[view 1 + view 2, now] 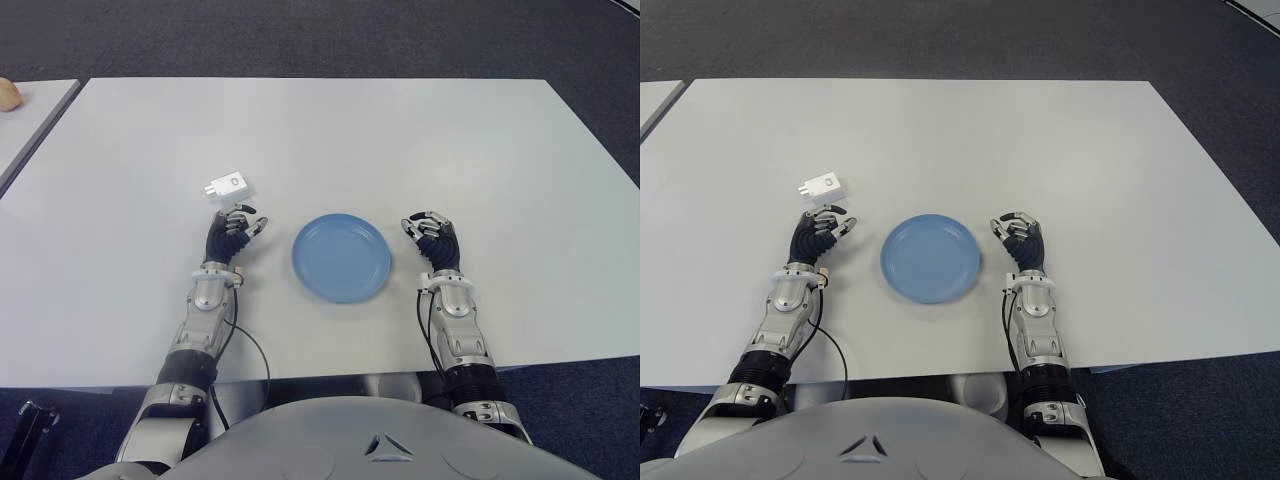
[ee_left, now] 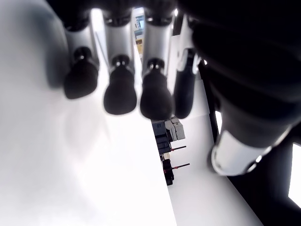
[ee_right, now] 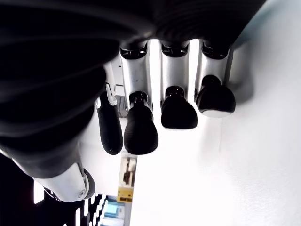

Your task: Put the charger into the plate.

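A small white charger (image 1: 229, 187) lies on the white table (image 1: 400, 140), a little beyond my left hand (image 1: 231, 232). That hand sits left of the round blue plate (image 1: 341, 257); its fingers (image 2: 120, 92) are relaxed and hold nothing. The plate has nothing in it. My right hand (image 1: 433, 238) shows just right of the plate, its fingers (image 3: 140, 129) loosely curved and holding nothing. Neither hand touches the charger.
A second table edge with a pale object (image 1: 8, 94) on it shows at the far left. Dark carpet (image 1: 320, 35) surrounds the table. Wide bare tabletop stretches beyond and to the right of the plate.
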Controlling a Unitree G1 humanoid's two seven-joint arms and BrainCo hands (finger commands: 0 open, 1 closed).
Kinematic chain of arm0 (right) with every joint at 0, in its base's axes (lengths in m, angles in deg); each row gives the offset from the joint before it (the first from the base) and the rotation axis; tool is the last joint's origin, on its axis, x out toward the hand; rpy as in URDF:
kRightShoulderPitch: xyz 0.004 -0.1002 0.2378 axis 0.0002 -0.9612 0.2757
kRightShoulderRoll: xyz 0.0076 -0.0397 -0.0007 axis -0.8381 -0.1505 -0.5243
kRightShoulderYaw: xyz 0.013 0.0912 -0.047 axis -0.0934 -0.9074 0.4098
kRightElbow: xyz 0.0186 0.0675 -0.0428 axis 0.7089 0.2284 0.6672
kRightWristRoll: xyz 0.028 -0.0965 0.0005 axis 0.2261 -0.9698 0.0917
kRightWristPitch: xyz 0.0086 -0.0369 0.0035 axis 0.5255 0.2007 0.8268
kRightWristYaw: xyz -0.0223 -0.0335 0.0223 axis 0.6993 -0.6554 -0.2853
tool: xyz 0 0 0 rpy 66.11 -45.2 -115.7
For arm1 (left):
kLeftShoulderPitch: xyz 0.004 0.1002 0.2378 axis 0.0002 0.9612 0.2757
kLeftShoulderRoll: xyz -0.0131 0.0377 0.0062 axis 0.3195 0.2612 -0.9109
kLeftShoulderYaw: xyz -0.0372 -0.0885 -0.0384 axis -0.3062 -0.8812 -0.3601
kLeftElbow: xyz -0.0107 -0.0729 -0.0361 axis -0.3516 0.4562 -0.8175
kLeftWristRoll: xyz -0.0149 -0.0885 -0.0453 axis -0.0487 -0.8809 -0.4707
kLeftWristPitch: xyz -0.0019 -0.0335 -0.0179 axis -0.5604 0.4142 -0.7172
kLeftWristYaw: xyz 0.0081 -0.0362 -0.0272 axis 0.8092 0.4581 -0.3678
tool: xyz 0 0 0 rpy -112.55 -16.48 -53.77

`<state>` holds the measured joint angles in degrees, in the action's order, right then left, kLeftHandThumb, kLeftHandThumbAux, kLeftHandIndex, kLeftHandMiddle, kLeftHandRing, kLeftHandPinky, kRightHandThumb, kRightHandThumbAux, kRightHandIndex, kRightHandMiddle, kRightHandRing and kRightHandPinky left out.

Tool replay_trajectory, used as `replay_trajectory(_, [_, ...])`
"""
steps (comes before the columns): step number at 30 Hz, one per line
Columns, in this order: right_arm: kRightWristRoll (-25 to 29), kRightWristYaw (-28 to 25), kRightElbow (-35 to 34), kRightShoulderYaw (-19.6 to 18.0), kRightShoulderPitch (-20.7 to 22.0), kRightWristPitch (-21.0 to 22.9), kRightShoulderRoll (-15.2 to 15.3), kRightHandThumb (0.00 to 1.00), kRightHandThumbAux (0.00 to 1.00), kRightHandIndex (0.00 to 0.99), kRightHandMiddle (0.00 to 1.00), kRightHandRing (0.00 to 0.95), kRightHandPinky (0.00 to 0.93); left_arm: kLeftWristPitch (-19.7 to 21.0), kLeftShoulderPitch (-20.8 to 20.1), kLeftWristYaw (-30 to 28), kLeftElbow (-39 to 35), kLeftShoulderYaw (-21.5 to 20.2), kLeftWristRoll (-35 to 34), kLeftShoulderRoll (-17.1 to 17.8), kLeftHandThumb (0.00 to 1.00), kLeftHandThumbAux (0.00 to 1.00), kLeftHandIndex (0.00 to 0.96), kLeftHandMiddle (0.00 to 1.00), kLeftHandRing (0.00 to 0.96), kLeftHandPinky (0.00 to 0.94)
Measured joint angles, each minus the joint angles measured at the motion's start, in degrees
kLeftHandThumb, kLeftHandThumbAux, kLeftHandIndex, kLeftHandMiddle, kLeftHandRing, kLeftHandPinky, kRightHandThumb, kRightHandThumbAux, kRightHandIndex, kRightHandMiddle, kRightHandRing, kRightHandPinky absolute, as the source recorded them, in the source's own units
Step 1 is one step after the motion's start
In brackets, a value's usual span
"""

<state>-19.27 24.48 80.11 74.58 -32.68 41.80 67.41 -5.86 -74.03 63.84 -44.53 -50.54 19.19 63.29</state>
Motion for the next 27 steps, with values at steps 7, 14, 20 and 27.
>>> replay_trajectory(7, [-0.06,0.44,0.19,0.02,0.05,-0.02,-0.03,0.706,0.727,0.436,0.823,0.841,0.852,0.01,0.00,0.00,0.01,-0.01,0.01,0.00,0.703,0.718,0.438,0.791,0.781,0.798])
replay_trajectory(14, [-0.04,0.46,0.44,0.04,0.12,0.02,-0.02,0.704,0.728,0.435,0.823,0.835,0.839,0.00,0.00,0.00,0.02,-0.01,0.01,0.00,0.703,0.718,0.438,0.798,0.787,0.799])
replay_trajectory(20, [-0.05,0.42,0.39,0.08,0.13,0.36,0.01,0.702,0.729,0.435,0.826,0.837,0.842,-0.01,0.08,0.01,-0.20,0.05,0.20,0.00,0.705,0.717,0.438,0.786,0.776,0.779])
replay_trajectory(27, [-0.04,0.35,0.33,0.16,0.16,0.38,0.03,0.703,0.730,0.434,0.830,0.842,0.845,1.98,2.92,1.68,-8.43,0.77,5.25,0.41,0.707,0.718,0.436,0.769,0.757,0.752])
